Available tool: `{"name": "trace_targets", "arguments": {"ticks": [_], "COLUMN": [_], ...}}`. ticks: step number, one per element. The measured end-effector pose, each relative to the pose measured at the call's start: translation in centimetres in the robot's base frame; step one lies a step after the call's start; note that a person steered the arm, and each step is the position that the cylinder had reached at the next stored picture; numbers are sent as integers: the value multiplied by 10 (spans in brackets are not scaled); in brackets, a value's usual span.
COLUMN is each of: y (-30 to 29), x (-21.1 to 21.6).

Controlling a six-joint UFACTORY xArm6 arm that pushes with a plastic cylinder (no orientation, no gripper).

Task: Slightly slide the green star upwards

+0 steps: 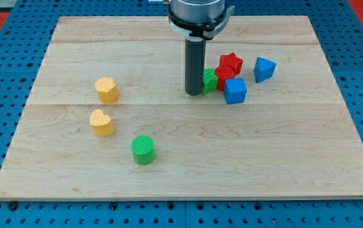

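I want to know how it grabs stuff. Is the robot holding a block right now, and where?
Nothing is held: there is no gripper. My tip stands on the board at the left side of the green star, seemingly touching it.

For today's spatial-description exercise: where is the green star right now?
The green star sits right of the view's centre, upper half, touching my tip on its left and a red block on its right.

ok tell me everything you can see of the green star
Only part of the green star shows: a bright green, matte plastic-looking block lying on the wooden board, right of centre near the view's top. My rod hides its left part, with my tip right at its left side. A red block presses against its right. Its star points cannot be made out.
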State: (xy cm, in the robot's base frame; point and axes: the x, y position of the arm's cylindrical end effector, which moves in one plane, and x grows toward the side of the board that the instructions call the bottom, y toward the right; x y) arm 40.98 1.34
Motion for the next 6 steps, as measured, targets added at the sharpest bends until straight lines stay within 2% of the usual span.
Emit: {"name": "trace_targets", "arguments": {"ticks": [2,4,5,6], "y": [-12,-5,21,15], "x": [-17,47,24,-10]}}
